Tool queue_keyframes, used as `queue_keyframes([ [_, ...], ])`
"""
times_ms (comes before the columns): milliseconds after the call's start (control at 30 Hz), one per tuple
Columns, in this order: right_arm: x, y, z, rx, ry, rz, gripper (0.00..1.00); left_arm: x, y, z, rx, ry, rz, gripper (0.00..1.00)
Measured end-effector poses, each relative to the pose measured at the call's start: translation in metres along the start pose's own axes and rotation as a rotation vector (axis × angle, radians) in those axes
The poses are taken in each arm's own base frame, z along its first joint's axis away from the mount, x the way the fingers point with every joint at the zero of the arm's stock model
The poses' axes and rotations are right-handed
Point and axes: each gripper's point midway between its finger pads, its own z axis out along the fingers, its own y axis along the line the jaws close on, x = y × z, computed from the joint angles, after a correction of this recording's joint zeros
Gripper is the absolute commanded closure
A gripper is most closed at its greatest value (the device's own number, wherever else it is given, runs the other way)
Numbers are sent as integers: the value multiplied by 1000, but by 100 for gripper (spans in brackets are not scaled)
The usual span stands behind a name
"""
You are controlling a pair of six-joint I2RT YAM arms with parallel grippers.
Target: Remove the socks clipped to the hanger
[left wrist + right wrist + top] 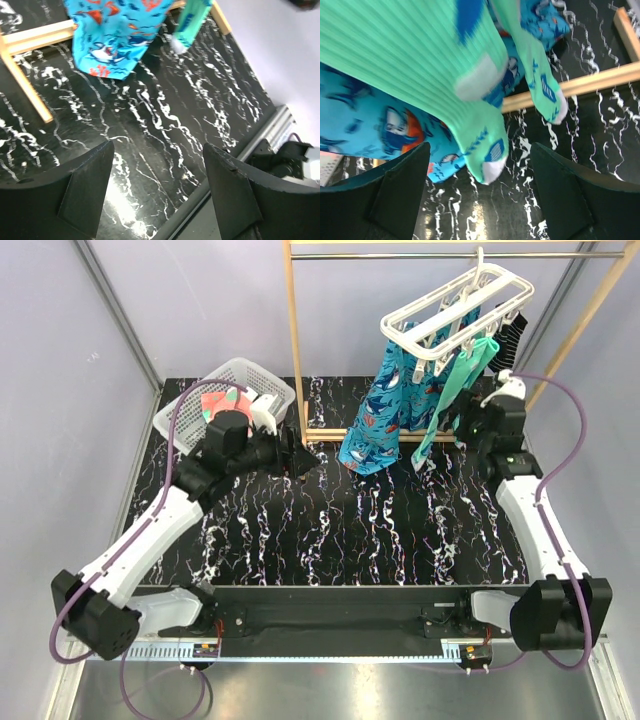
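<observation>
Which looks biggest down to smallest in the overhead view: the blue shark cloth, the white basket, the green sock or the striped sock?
1. The blue shark cloth and the white basket look about alike. The cloth hangs nearer the camera, so I won't rank them.
2. The green sock.
3. The striped sock, partly hidden.

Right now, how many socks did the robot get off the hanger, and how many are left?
Done: what look like coral-pink socks lie in the basket. In hand: the right claw is open at the teal socks, not gripping yet; the left claw is open and empty. Left: both teal socks and the striped sock hang on the hanger.
</observation>
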Motion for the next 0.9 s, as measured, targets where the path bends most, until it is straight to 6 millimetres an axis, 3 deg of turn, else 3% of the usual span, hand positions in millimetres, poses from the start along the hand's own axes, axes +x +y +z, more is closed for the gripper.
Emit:
queue_keyframes([
  [100,19,-7,11,3,14,0,12,3,-9,-3,28,-18,6,23],
  [200,22,-8,21,0,4,0,16,1,-13,-1,44,-23,6,23],
  [233,22,-8,25,-3,-1,-1,28,2,-13,1,44,-18,5,23],
  [300,22,-8,30,-3,-2,-6,41,4,-14,2,45,-11,5,23],
  [367,26,-10,33,3,13,-9,63,6,-17,4,44,-9,10,23],
  [433,29,-11,32,10,34,-1,75,8,-19,5,44,-6,16,23],
  [500,28,-9,29,5,40,0,97,10,-20,8,37,-1,19,23],
  [533,27,-7,26,2,45,5,100,12,-20,10,34,5,20,23],
  [767,2,9,-6,-32,28,44,98,20,-26,29,44,27,16,23],
  [800,-2,11,-10,-42,17,45,80,22,-27,33,47,33,13,23],
  [833,-4,13,-13,-53,9,51,70,24,-28,36,51,39,9,23],
  [900,-7,19,-16,-81,3,46,59,27,-29,44,54,47,-2,23],
])
